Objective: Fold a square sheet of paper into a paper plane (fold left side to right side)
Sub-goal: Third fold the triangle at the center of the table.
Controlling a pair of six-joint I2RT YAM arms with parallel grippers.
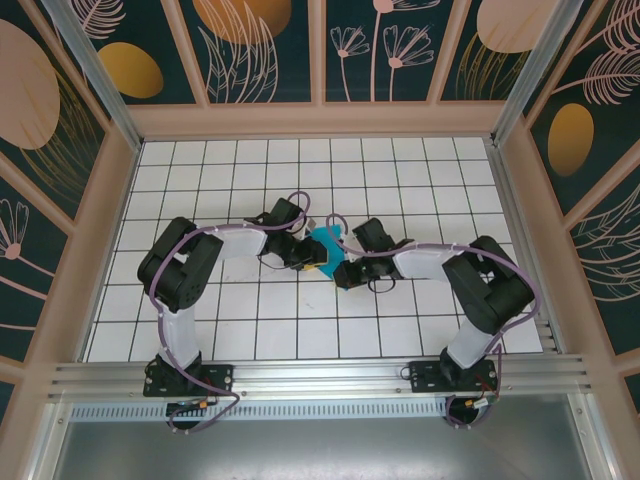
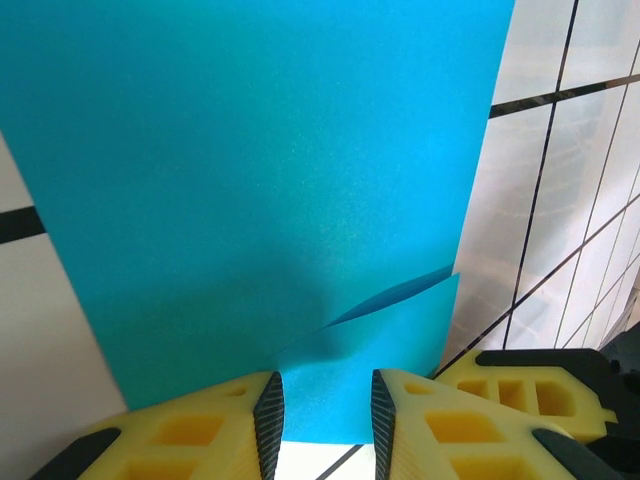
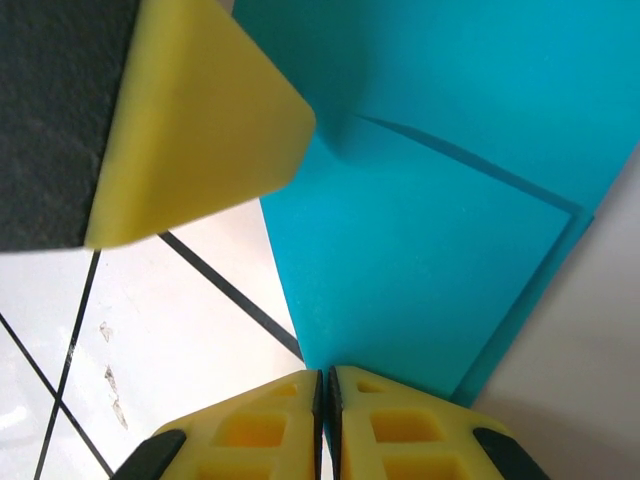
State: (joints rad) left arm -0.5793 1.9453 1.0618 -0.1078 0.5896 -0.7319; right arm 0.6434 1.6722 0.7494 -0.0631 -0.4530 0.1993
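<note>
The square sheet of paper (image 1: 323,243) is bright cyan and partly folded, lying on the white grid table between my two grippers. In the left wrist view the paper (image 2: 260,180) spreads ahead with a folded flap raised near the jaws. My left gripper (image 2: 327,400) stands open, its yellow fingers apart over the paper's near edge. My right gripper (image 3: 326,385) is shut on the lower corner of the paper (image 3: 430,200), where two layers show along the right edge. From above, the left gripper (image 1: 310,264) and right gripper (image 1: 338,264) nearly touch.
White grid tiles with black lines (image 1: 300,320) surround the paper. Wooden frame walls (image 1: 320,120) enclose the table and an aluminium rail (image 1: 320,375) runs along the near edge. A yellow finger (image 3: 200,130) of the left gripper looms close in the right wrist view.
</note>
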